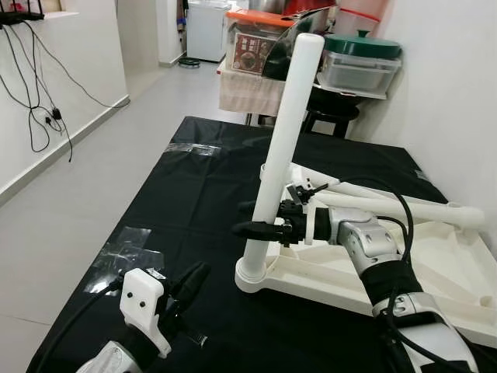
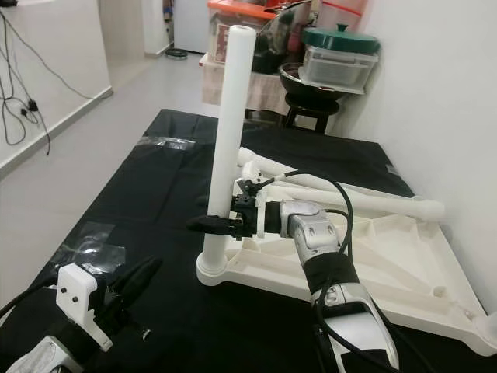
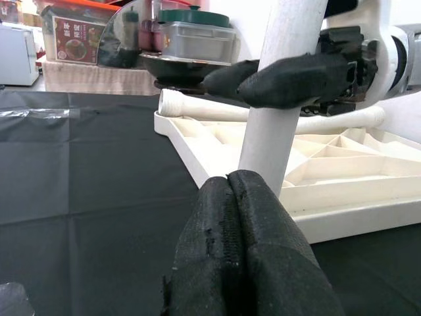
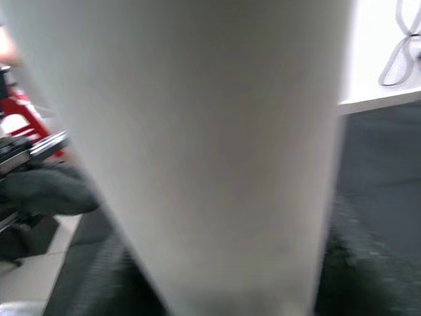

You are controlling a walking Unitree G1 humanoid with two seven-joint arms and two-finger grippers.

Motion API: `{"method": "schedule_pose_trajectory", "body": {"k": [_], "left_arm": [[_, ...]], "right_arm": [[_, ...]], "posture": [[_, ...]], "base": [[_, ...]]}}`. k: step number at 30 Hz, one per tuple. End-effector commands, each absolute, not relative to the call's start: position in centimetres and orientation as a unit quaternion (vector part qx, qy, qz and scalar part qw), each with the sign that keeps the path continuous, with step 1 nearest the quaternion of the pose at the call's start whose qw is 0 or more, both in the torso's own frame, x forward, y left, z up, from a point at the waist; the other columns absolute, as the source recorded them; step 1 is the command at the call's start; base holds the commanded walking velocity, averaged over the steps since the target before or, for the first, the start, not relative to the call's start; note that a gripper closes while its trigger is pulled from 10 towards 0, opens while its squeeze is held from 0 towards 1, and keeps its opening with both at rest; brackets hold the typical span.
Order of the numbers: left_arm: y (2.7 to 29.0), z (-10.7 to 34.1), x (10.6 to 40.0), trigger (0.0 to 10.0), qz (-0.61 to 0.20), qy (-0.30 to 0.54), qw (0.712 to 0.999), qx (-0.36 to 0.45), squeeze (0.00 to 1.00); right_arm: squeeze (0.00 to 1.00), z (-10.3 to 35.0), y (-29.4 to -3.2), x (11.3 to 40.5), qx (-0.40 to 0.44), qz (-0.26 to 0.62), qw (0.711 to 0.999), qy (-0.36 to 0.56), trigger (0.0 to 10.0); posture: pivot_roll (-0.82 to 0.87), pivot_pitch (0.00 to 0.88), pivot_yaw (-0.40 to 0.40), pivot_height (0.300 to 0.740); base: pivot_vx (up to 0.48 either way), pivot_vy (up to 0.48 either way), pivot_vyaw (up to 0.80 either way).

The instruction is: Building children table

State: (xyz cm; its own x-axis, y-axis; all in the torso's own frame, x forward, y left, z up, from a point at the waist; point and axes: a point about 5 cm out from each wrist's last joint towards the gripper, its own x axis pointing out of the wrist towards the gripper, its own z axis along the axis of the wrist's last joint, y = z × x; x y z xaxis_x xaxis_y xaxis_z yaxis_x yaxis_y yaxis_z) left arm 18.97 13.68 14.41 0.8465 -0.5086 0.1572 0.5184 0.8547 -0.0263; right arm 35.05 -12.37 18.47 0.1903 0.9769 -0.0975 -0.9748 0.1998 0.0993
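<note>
Black sheeting (image 1: 194,194) covers a table before us in a pale-walled room, with clear tape patches (image 1: 124,249) stuck to it on our left and grey floor tiles running off beyond. On the sheeting lies the white tabletop (image 1: 435,272), turned underside up so that its ribs show, and at its near left corner a white table leg (image 1: 283,148) stands upright in its round socket (image 1: 252,273), leaning slightly. Two more white legs (image 1: 404,203) lie flat across the far part of the tabletop. We have our right gripper (image 1: 268,228) reached in from the right at the lower part of the standing leg, its black fingers (image 3: 289,79) closed round the tube, one finger in front of it and one behind; in the right wrist view the leg (image 4: 197,145) is very close and blurred. Our left gripper (image 1: 182,291) hovers low at the near left over the sheeting, apart from the tabletop, and in the left wrist view its two black pads (image 3: 243,250) are pressed together with nothing between them, pointing toward the base of the leg. Behind the sheeting a small stand draped with a cloth (image 1: 248,92) carries food boxes (image 1: 256,43), and a green-lidded container (image 1: 361,61) sits beside it near the right wall. Black cables (image 1: 39,93) hang down the left wall.
</note>
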Motion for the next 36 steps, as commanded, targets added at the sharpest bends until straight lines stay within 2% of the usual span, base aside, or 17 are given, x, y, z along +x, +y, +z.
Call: {"method": "schedule_pose_trajectory", "body": {"k": [1,8,9,10,11,12,14,15,17,18,23,27,28,29,30,35,36], "left_arm": [[13.5,14.4,18.8,10.0,-0.270,-0.069,0.960,-0.031,0.00],[13.6,14.5,18.7,10.0,-0.270,-0.069,0.960,-0.031,0.00],[13.7,14.6,18.7,10.0,-0.270,-0.069,0.960,-0.031,0.00],[13.7,14.6,18.7,10.0,-0.270,-0.069,0.960,-0.031,0.00],[14.0,14.6,18.7,10.0,-0.270,-0.069,0.960,-0.030,0.00],[14.0,14.6,18.6,10.0,-0.271,-0.069,0.960,-0.030,0.00],[14.1,14.6,18.6,10.0,-0.270,-0.069,0.960,-0.030,0.00],[14.3,14.6,18.8,10.0,-0.270,-0.067,0.960,-0.030,0.00],[14.5,14.6,19.0,10.0,-0.270,-0.066,0.960,-0.029,0.00],[14.5,14.6,19.0,10.0,-0.270,-0.066,0.960,-0.029,0.00],[14.4,14.5,19.1,10.0,-0.274,-0.064,0.959,-0.026,0.00],[14.4,14.4,19.1,10.0,-0.264,-0.066,0.962,-0.024,0.00],[14.4,14.4,19.0,10.0,-0.261,-0.067,0.963,-0.024,0.00],[14.4,14.4,19.0,10.0,-0.262,-0.067,0.963,-0.024,0.00],[14.4,14.4,19.0,10.0,-0.263,-0.067,0.962,-0.025,0.00],[14.4,14.4,19.0,10.0,-0.268,-0.065,0.961,-0.026,0.00],[14.3,14.4,19.0,10.0,-0.271,-0.065,0.960,-0.027,0.00]], "right_arm": [[0.00,18.4,-12.9,35.1,0.023,0.633,0.771,0.069,0.0],[0.00,17.8,-14.5,33.8,0.017,0.611,0.790,0.046,0.0],[0.00,17.0,-14.6,33.3,-0.006,0.568,0.821,0.058,0.0],[0.00,17.0,-14.6,33.3,-0.006,0.568,0.821,0.058,0.0],[0.00,14.2,-14.0,33.1,-0.042,0.295,0.949,0.102,0.0],[0.00,13.6,-14.3,32.8,-0.053,0.211,0.970,0.111,0.0],[0.00,13.3,-14.3,32.7,-0.055,0.176,0.976,0.115,0.0],[0.00,11.8,-11.5,30.2,-0.052,0.235,0.960,0.145,0.0],[0.00,10.6,-8.2,26.6,-0.034,0.304,0.936,0.174,0.0],[0.00,11.2,-8.7,27.3,-0.001,0.290,0.944,0.159,0.0],[0.00,11.8,-9.5,29.2,0.025,0.271,0.952,0.138,0.0],[0.00,12.0,-8.6,29.2,0.015,0.282,0.950,0.134,0.2],[0.00,12.3,-8.4,28.9,0.019,0.267,0.954,0.136,10.0],[0.05,12.6,-8.3,28.7,0.026,0.263,0.955,0.135,10.0],[1.00,12.7,-8.3,28.6,0.033,0.260,0.956,0.135,10.0],[1.00,13.8,-8.3,28.7,0.041,0.306,0.944,0.117,10.0],[1.00,14.7,-8.4,29.0,0.043,0.345,0.932,0.098,10.0]], "posture": [[0.03,0.000,-0.141,0.740],[0.02,0.000,-0.132,0.740],[0.02,0.005,-0.128,0.740],[0.02,0.005,-0.128,0.740],[0.02,0.011,-0.130,0.740],[0.02,0.011,-0.130,0.740],[0.02,0.011,-0.130,0.740],[-0.01,0.016,-0.092,0.740],[-0.01,0.016,-0.092,0.740],[0.02,0.006,-0.109,0.740],[0.03,0.000,-0.116,0.740],[0.02,0.000,-0.115,0.740],[0.02,0.000,-0.115,0.740],[0.02,0.000,-0.115,0.740],[0.02,0.000,-0.113,0.740],[0.01,0.000,-0.109,0.740],[0.01,0.000,-0.108,0.740]], "base": [[0.000,0.000,0.00],[0.000,0.000,0.00],[0.000,0.000,0.00],[0.000,0.000,0.00],[0.000,0.000,0.00],[0.000,0.000,0.00],[0.000,0.000,0.00],[0.000,0.000,0.00],[0.000,0.000,0.00],[0.000,0.000,0.00],[0.000,0.000,0.00],[0.000,0.000,0.00],[0.000,0.000,0.00],[0.000,0.000,0.00],[0.000,0.000,0.00],[0.000,0.000,0.00],[0.000,0.000,0.00]]}}
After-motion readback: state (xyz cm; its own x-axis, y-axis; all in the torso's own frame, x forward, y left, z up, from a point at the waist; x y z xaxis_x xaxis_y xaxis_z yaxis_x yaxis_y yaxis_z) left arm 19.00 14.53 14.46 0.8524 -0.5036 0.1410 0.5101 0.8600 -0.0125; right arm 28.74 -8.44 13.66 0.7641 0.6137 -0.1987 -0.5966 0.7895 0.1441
